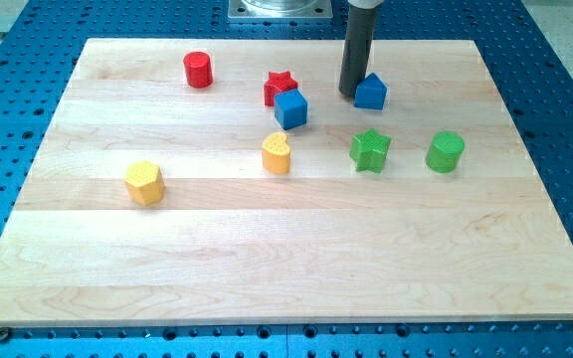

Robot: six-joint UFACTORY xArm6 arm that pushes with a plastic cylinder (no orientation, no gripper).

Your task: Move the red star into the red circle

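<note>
Fig.: task undone—red star (pixel 280 86) well apart from red circle (pixel 198 70), touching blue cube (pixel 290 108); my tip (pixel 351 94), holding nothing, just beside blue triangle block (pixel 371 92).

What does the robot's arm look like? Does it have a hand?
No hand here. All that shows is a straight, dark grey, round rod coming down from the view's top. It is smooth and plain, with no cables or markings visible. My tip is its blunt lower end, just left of the blue block.

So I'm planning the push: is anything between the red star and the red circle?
Nothing visible: bare board lies between the red star and the red circle. The blue cube touches the star's lower right, off that path.
</note>
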